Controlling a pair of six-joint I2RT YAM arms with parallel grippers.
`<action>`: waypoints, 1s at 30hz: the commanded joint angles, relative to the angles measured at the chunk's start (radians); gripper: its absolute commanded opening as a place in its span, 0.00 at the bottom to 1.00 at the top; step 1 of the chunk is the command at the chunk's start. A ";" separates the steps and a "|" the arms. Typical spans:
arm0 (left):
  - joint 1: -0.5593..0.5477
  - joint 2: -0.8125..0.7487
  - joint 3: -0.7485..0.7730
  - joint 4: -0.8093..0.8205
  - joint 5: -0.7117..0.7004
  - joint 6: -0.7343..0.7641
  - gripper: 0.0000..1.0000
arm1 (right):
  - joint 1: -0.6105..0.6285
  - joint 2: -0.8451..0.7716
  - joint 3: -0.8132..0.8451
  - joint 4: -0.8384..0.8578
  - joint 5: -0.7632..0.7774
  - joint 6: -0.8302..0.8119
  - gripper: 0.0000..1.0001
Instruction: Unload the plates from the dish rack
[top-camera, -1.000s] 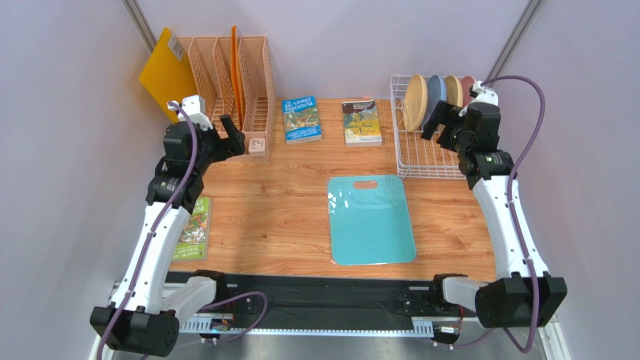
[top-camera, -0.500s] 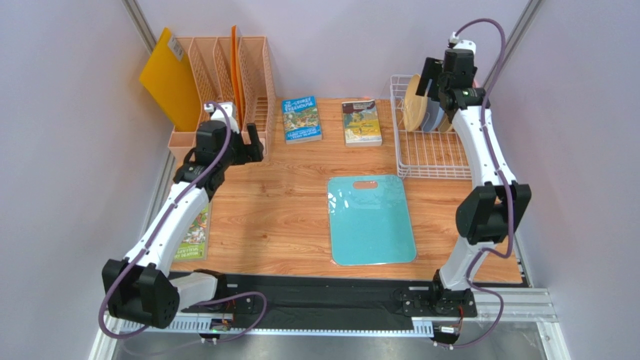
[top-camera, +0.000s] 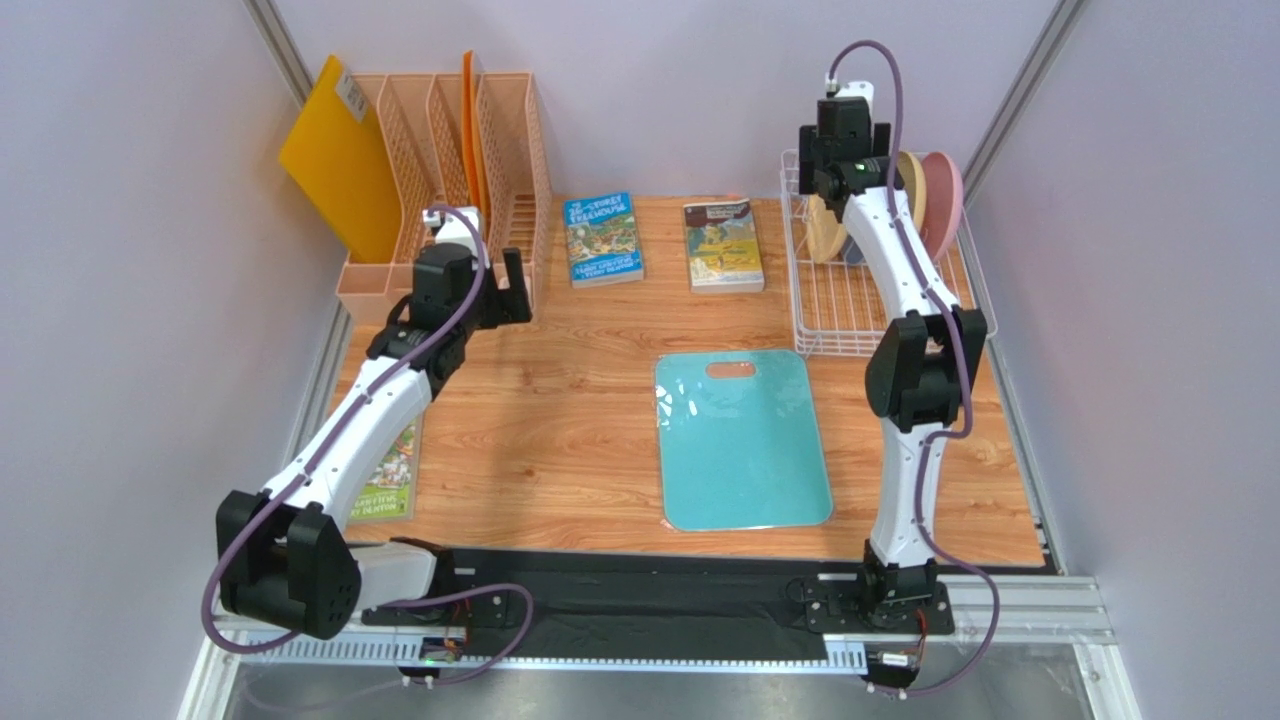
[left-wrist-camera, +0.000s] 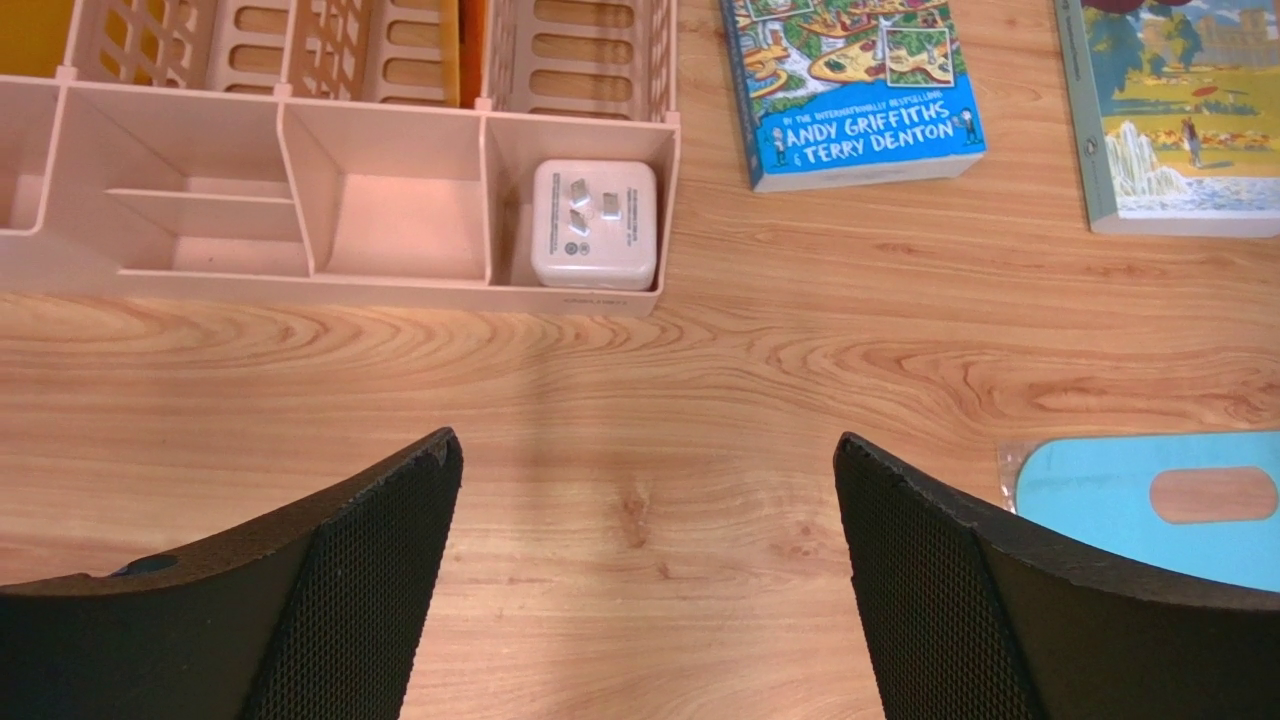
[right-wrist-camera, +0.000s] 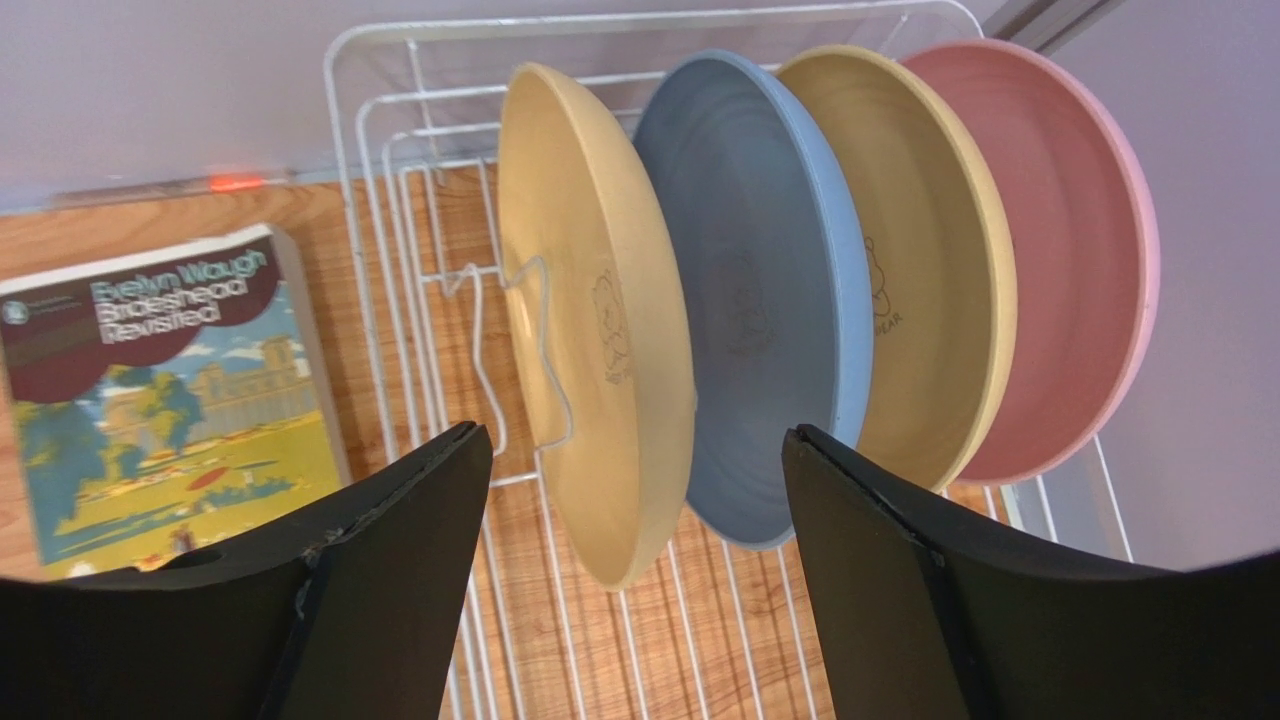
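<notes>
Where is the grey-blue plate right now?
The grey-blue plate stands on edge in the dish rack at the far right of the top view. The right wrist view shows it between the cream-yellow plate and the tan plate.

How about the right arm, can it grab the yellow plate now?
Probably yes. The right gripper is open, lined up over the cream-yellow plate, the first one in the dish rack, and nothing blocks its rim.
</notes>
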 joint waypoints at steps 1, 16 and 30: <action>-0.004 0.010 -0.005 0.039 -0.034 0.019 0.98 | 0.006 0.045 0.056 0.016 0.098 -0.063 0.76; -0.005 0.030 -0.017 0.042 -0.041 0.010 0.98 | 0.038 0.111 0.052 0.042 0.200 -0.154 0.29; -0.005 0.027 -0.032 0.050 -0.053 0.027 0.97 | 0.108 0.073 -0.025 0.224 0.447 -0.300 0.00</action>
